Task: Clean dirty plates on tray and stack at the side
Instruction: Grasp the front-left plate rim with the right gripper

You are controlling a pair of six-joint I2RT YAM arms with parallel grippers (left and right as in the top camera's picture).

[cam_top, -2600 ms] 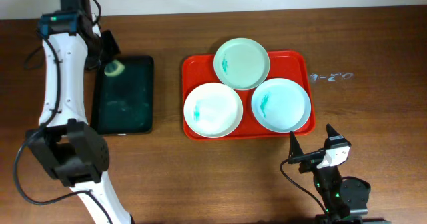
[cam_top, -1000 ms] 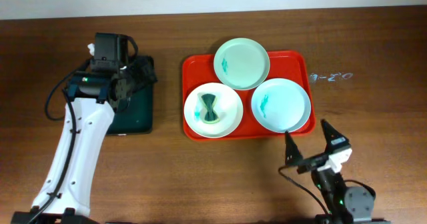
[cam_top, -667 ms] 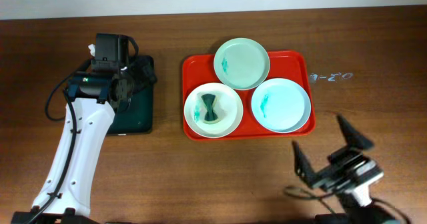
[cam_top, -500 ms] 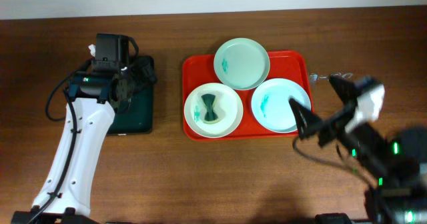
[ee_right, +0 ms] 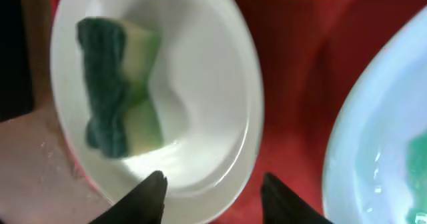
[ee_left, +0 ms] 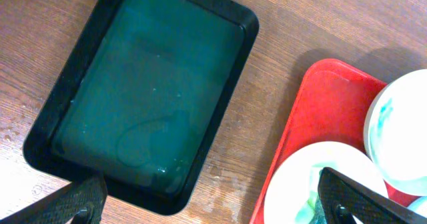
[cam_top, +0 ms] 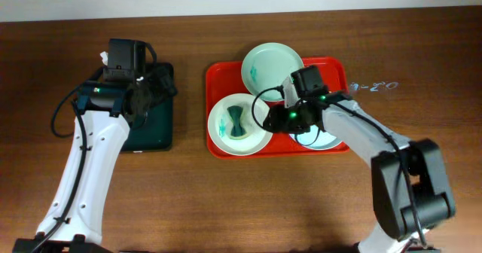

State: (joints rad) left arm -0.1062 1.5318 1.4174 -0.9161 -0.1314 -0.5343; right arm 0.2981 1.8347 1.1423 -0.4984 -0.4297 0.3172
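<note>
Right now the red tray [cam_top: 218, 80] sits on the wooden counter [cam_top: 226, 200] toward its far side, with all three plates on it. One plate [cam_top: 280, 66] is at the back, overhanging the tray's far rim, and has a teal smudge near its left side. A second, whiter plate [cam_top: 254, 136] is at the front left and carries a green and pale sponge [cam_top: 239, 122], pinched in at the middle like a bow tie. The third plate [ee_right: 380, 117], front right, also has a teal mark and is partly hidden under the right arm in the overhead view.

The right end effector [ee_right: 210, 191] reaches in from the right and hangs low over the sponge plate. It is spread fairly wide and holds nothing. One fingertip is above the plate's inside and the other above the bare red strip between the two front plates, so the rim lies between them. I cannot tell whether it touches.

Off to the left, the left end effector [ee_left: 212, 207] hovers above the right edge of a black tray [ee_left: 248, 25] with a dark greenish bottom, spread very wide and empty
</note>
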